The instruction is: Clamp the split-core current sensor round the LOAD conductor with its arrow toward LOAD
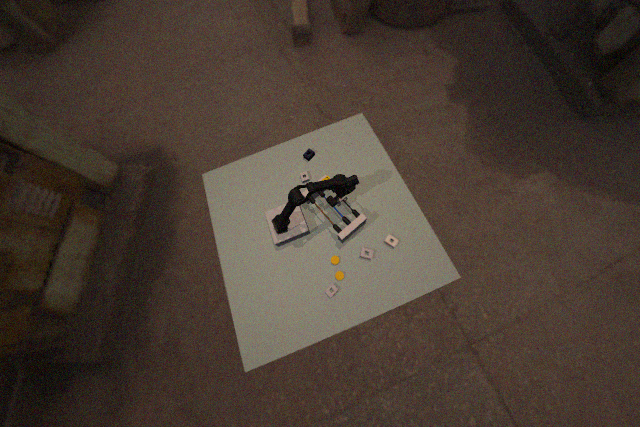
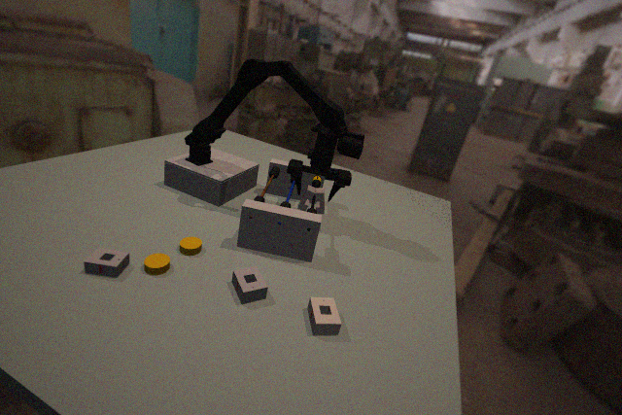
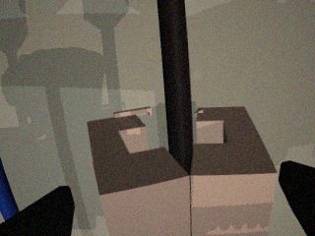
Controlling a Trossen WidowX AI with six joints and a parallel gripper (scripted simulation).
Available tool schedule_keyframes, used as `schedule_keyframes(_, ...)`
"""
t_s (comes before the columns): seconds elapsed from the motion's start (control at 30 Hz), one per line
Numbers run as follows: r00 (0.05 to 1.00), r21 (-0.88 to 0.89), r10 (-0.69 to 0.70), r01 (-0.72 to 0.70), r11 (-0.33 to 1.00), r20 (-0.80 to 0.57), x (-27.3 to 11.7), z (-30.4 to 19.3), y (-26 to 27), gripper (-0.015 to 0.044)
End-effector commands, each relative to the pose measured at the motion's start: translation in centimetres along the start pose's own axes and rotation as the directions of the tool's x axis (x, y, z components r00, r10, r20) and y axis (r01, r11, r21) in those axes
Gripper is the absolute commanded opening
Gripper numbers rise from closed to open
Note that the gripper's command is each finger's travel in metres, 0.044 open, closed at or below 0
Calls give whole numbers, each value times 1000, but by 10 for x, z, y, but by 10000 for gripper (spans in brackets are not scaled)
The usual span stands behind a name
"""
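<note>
A black gripper (image 1: 338, 200) (image 2: 315, 196) (image 3: 180, 187) points down over a rig of 3 conductors, its jaws spread almost to max., 1 finger on each side of the sensor, holding nothing. The pale split-core sensor (image 2: 307, 203) (image 3: 143, 206) is at the black conductor (image 1: 351, 206) (image 2: 314, 198) (image 3: 174, 74), the outer 1 next to the blue conductor (image 1: 338, 212) (image 2: 290, 193) (image 3: 6, 192). In the wrist view its 2 halves meet at the near seam but look splayed at the far side, w/ the black line running btwn them; whether it sits fully in the window, can't tell. A yellow marker (image 1: 325, 177) (image 2: 316, 181) shows near the far end; its lettering is too small to read, and the arrow's direction isn't clear, so LOAD & arrow are unconfirmed. Step in hand looks like release, though the latch is doubtful. Best practice: check the seam b4 backing off. If it gapes, centre the conductor in the window, level the pads w/ both halves & squeeze evenly, square to the seam, until it latches. A lopsided squeeze could twist the sensor or pinch the conductor. Once it's latched, open wide & lift straight up, keeping the L finger or R finger from snagging a half or the blue conductor.
</note>
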State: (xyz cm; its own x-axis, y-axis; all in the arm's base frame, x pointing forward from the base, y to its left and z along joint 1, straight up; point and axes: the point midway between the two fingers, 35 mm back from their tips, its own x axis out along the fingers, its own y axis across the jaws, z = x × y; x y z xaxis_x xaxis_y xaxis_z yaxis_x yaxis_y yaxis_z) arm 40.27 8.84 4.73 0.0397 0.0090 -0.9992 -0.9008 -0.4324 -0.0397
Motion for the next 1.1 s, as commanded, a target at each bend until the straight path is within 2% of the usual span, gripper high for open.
schedule_keyframes(0.0,1000,-2,4,-4,1000,1,8,1,1,440)
schedule_keyframes(0.67,1000,-2,4,-4,1000,1,37,1,1,440)
schedule_keyframes(1.07,1000,-1,-4,4,1000,-1,34,0,0,427)
